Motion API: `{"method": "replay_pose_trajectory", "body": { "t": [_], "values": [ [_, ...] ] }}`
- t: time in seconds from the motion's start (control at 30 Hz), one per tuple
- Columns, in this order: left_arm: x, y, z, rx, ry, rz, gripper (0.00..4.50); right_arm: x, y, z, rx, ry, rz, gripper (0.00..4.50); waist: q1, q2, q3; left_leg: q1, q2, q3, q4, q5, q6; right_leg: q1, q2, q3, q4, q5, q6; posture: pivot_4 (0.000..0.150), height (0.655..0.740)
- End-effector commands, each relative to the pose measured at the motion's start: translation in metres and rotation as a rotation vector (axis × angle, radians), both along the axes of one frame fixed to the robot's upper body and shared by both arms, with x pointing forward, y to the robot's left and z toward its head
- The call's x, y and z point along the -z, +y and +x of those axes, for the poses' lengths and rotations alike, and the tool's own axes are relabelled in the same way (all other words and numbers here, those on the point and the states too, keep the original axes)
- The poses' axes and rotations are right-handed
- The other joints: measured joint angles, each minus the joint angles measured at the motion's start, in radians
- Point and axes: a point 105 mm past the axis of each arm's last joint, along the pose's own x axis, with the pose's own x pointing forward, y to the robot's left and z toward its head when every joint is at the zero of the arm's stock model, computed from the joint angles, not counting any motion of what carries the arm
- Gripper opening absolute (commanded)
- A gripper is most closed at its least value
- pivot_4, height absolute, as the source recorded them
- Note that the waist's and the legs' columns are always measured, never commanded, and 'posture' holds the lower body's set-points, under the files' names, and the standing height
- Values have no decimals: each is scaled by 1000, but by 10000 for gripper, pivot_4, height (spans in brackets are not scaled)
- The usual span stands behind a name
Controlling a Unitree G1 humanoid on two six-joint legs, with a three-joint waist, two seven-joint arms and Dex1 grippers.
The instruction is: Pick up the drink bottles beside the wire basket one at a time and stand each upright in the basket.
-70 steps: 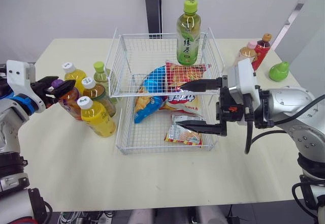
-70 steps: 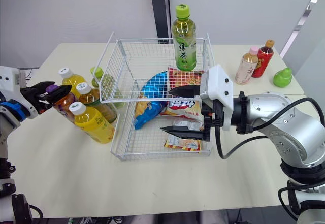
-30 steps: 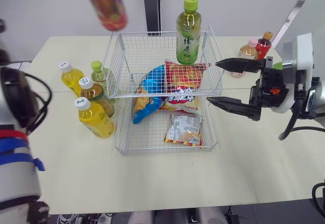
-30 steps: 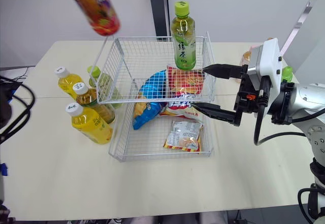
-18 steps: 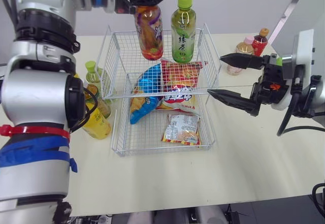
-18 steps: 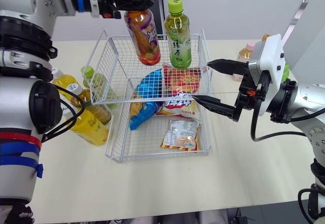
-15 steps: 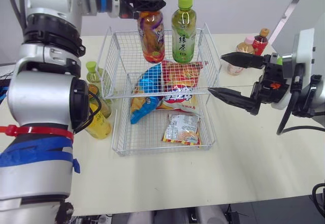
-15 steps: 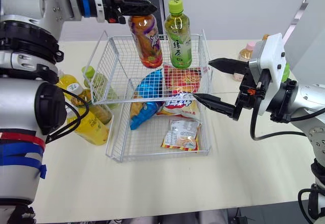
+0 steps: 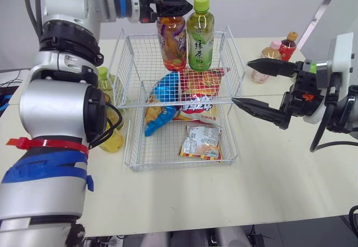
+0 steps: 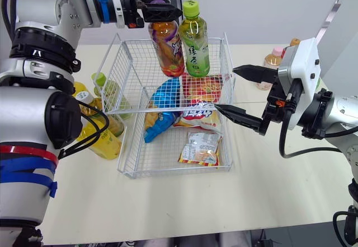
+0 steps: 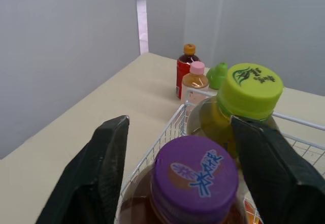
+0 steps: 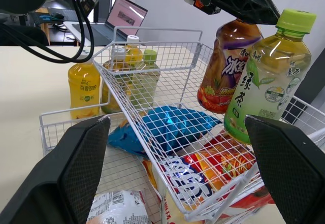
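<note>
At the near end of the wire basket (image 9: 132,140), a silver snack packet (image 9: 199,142) lies flat on the mesh. Mid-basket, a blue bag (image 9: 162,97) and red chip bags (image 9: 197,90) are piled against each other. The basket sits on a pale table (image 9: 268,168).

Just off the basket's right side, about mid-length, the right gripper (image 9: 241,82) hovers with its fingers spread wide. Nothing is between them, and the tips point toward the basket.

On the robot's left of the basket, a yellow bottle (image 12: 84,89) and a green-capped bottle (image 12: 147,79) stand upright on the table, just beside the wire wall.

At the far end of the basket, the green tea bottle (image 9: 199,34) stands upright inside. Just to its left is the purple-capped bottle (image 9: 173,42), within the basket outline, cap up and slightly tilted. The left gripper (image 9: 174,6) is opening around its top, with the arm reaching across from the left. Can't tell if its base is on the mesh, or if the two bottles touch.

Past the far right corner, outside the basket, a pink-capped bottle (image 11: 196,79) and a red bottle (image 11: 187,64) with an orange cap stand upright side by side.
</note>
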Motion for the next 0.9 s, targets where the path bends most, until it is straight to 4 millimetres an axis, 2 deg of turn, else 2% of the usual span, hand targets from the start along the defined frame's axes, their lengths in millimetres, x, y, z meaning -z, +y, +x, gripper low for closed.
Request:
{"method": "replay_pose_trajectory", "body": {
  "t": [0.03, 0.23, 0.37, 0.47, 0.63, 0.8, 0.9],
  "values": [
    [-36, 18, -18, -10, -121, 8, 44834, -10, -2, -9, 4, -58, -4, 45000, -5, 0, 0, 0, 0, 0, 0, 0, 0, 0, 0, 0, 0, 0, 0, 1500, 7400],
    [-55, 72, -44, -100, -184, 17, 44834, -8, 0, -15, -34, -64, -26, 45000, -9, 0, 0, 0, 1, 0, -1, 0, 0, 0, 1, 0, 0, 0, 0, 1500, 7400],
    [-55, 125, -69, -238, -206, 1, 44834, -7, 5, -13, -93, -62, -38, 45000, -11, 1, 0, 2, 2, 1, 0, 0, 0, 0, 1, 1, 1, 0, 0, 1500, 7400],
    [-46, 162, -87, -359, -194, -16, 44834, -6, 10, -10, -137, -59, -41, 45000, -12, 1, 0, 3, 3, 1, 0, 0, 0, 0, 2, 1, 1, 0, 0, 1500, 7400],
    [-7, 215, -116, -551, -162, -26, 44834, -2, 24, -4, -224, -49, -31, 45000, -10, 1, -1, 3, 5, 0, 1, 0, 0, 1, 3, 1, 1, 0, 0, 1500, 7400],
    [60, 257, -140, -719, -104, 14, 44834, 6, 38, 7, -249, -52, -31, 45000, -5, 1, -2, 4, 5, -3, 2, 0, 0, 2, -2, 1, 2, 1, -1, 1500, 7400],
    [90, 278, -155, -812, -82, -10, 44834, 8, 42, 10, -254, -58, -29, 45000, 3, 0, -2, 5, 5, -5, 2, 0, 0, 3, -2, 0, 0, 2, -3, 1500, 7400]
  ]
}}
